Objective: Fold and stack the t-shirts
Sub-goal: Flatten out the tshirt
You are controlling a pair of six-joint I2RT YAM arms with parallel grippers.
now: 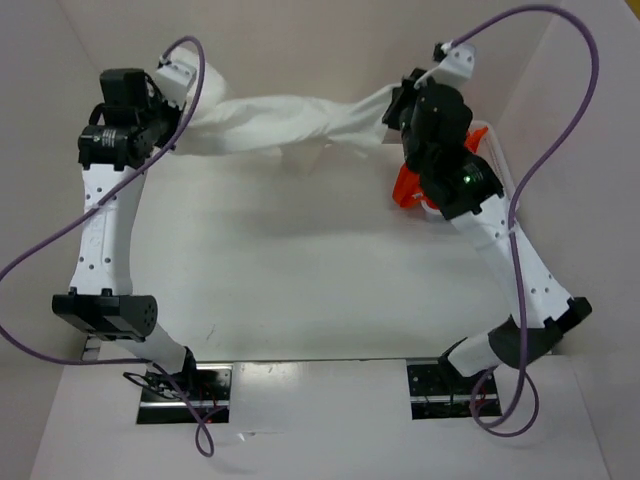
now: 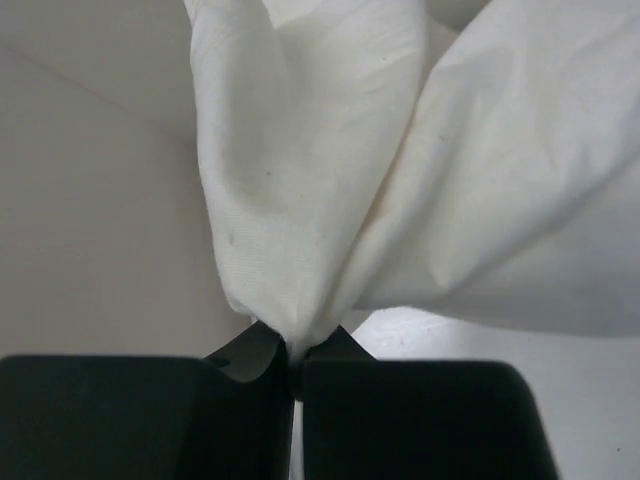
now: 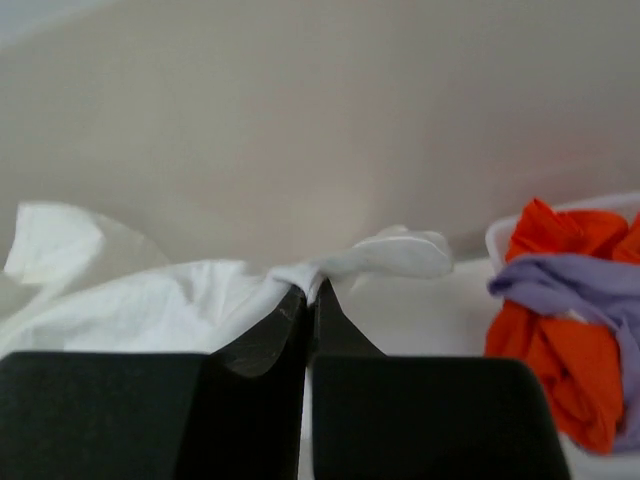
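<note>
The left pincer point(image 2: 292, 350) is closed tight, its two black tips pinching a bunched fold of the white t-shirt point(image 2: 320, 180). From that pinch the cloth fans out and away in two broad lobes. The right pincer point(image 3: 312, 295) is closed just as tightly on another gathered bit of the same shirt, with a small tuft sticking out past its tips and the rest trailing off to its left.

From above, the white shirt runs as one twisted band between the two pincers. Its long axis lies left to right in the air well above the desk point(image 1: 320, 260), and the cloth is rolled on itself near the middle. That middle hangs well clear of the desk. Each arm has one end, so neither is the nearer.

The open desk lies on the near side of the band, towards the arm bases. That is probably where the shirt has to be drawn and spread flat, once the twist is undone.

Just right of the right pincer, the orange t-shirt point(image 3: 545, 350) and the purple t-shirt point(image 3: 580, 280) lie crumpled together in the basket point(image 3: 495, 238), not yet folded.
</note>
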